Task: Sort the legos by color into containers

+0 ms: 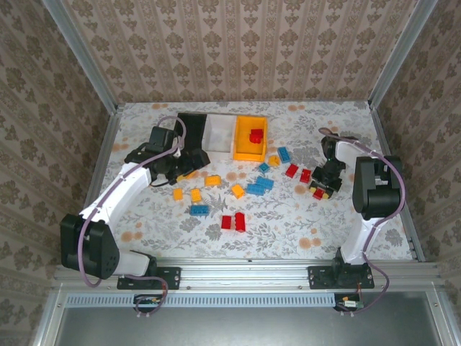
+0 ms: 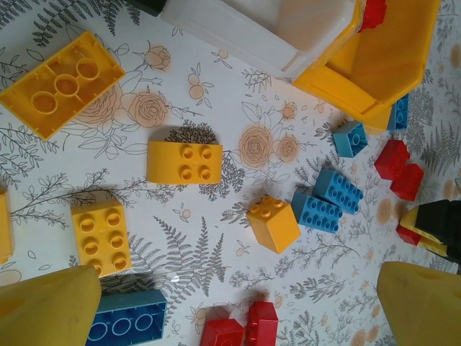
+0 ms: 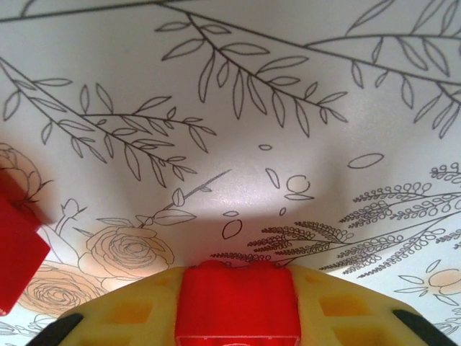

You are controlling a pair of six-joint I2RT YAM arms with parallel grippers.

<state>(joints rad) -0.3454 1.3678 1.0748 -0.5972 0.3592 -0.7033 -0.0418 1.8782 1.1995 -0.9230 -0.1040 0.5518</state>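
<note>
Where the right gripper (image 1: 322,189) sits low at the right of the table (image 1: 346,238), a red lego (image 3: 236,295) is clamped between its yellow pads (image 3: 122,317), with the lego's lower part cut off by the frame edge. A second red lego (image 3: 14,249) lies just beside it, half out of view. The left gripper (image 1: 175,169) hangs spread wide and empty beside the black bin (image 1: 193,122), which its arm partly hides. Three bins stand in a row at the back: the black one, a white bin (image 1: 218,133) and an orange bin (image 1: 242,153) holding one red brick (image 1: 256,135). Loose on the table lie five blue legos (image 1: 199,210), four red legos (image 1: 226,222) and at least five yellow legos (image 1: 195,194). A possible sixth yellow by the left fingers is hard to make out. The cloth is white with a floral print, and patterned wallpaper lines the walls.
</note>
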